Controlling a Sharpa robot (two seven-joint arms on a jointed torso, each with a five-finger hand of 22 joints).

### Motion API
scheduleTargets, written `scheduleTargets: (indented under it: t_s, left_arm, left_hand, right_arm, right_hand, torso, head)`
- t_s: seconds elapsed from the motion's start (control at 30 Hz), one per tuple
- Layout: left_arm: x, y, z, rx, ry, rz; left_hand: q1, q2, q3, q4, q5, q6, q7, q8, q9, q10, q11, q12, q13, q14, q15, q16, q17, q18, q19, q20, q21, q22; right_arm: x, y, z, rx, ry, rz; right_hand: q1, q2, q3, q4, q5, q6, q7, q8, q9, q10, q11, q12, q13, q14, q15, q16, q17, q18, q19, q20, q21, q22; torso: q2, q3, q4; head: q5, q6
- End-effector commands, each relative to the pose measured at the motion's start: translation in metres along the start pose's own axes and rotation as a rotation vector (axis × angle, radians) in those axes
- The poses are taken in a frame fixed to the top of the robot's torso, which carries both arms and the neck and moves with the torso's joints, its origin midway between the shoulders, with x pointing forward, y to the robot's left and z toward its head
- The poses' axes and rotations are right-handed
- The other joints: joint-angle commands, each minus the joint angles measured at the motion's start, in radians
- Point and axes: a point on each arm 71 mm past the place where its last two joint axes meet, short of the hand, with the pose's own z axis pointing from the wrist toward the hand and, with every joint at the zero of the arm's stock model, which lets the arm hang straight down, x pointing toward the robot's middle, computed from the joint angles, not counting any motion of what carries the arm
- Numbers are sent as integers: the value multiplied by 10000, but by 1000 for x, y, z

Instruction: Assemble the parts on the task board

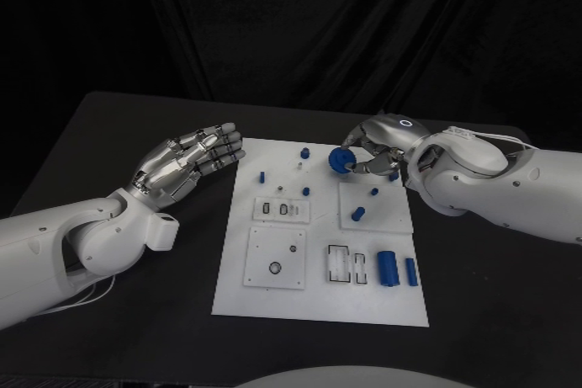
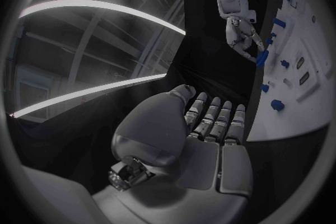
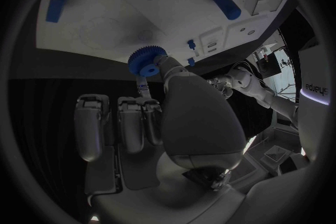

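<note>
The white task board (image 1: 318, 280) lies in the middle of the black table. My right hand (image 1: 378, 149) hovers over the board's far right corner and pinches a blue gear (image 1: 343, 159). The right wrist view shows this gear (image 3: 145, 59) held at the fingertips (image 3: 162, 64), just off the board (image 3: 105, 28). My left hand (image 1: 188, 162) floats beside the board's far left edge with fingers straight and close together, holding nothing. From the left wrist, that hand (image 2: 210, 134) faces the board (image 2: 294, 106), with the right hand (image 2: 241, 33) and the gear (image 2: 262, 59) beyond.
Small blue pegs stand on the far half of the board (image 1: 261, 177) (image 1: 306, 191) (image 1: 358, 212). Two blue cylinders (image 1: 387, 268) (image 1: 411, 271) lie at the near right beside slotted white blocks (image 1: 342, 263). A square plate with a round hole (image 1: 275, 257) sits near left.
</note>
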Motion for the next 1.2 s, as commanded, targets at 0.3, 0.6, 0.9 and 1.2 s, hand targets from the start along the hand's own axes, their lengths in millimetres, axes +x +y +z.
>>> scheduleTargets:
  t_s: [0.3,0.6,0.9,1.2]
  left_arm:
    - [2,-7,3,1167,180,-152]
    - [3,-6,4,1151,240,-189]
    - [3,-5,5,1116,277,-216]
    - [3,-4,6,1102,287,-218]
  left_hand:
    - [-114,-23,104,28,28,-13,69,21,4,8,89,66,15,15,66,81,17,-198,32,-14,48,-11]
    - [-137,-29,160,32,29,8,84,28,8,28,107,94,19,8,72,82,16,-206,29,-16,47,-13]
    - [-156,-34,213,35,29,23,97,32,10,40,119,111,21,4,78,87,15,-213,20,-15,42,-15]
    - [-166,-41,242,34,27,7,103,29,8,36,125,106,19,0,81,91,15,-216,13,-16,39,-17]
  right_arm:
    - [2,26,23,-703,50,-120]
    - [10,37,39,-805,310,-221]
    - [16,41,47,-781,598,-726]
    - [21,48,51,-929,745,-829]
  right_hand:
    - [-249,-6,34,96,17,485,-677,1715,2463,1059,-11,28,2633,1065,-41,25,2633,-152,700,-61,12,2227]
    - [-273,5,90,87,-163,300,-610,1629,2502,1059,44,28,2633,1065,0,25,2633,-149,694,-31,3,2222]
    - [-356,5,148,102,-322,91,-494,1429,2481,1059,144,28,2633,1065,82,25,2633,-146,686,34,-10,2215]
    - [-387,3,193,99,-410,-1,-426,1285,2450,1059,208,28,2633,1065,136,25,2633,-142,678,83,-22,2208]
  torso:
    - [-5,-21,30]
    - [13,-23,35]
    - [6,-9,22]
    - [4,-11,27]
  head:
    - [-32,-40]
    - [-46,-45]
    - [-29,-37]
    - [-41,-55]
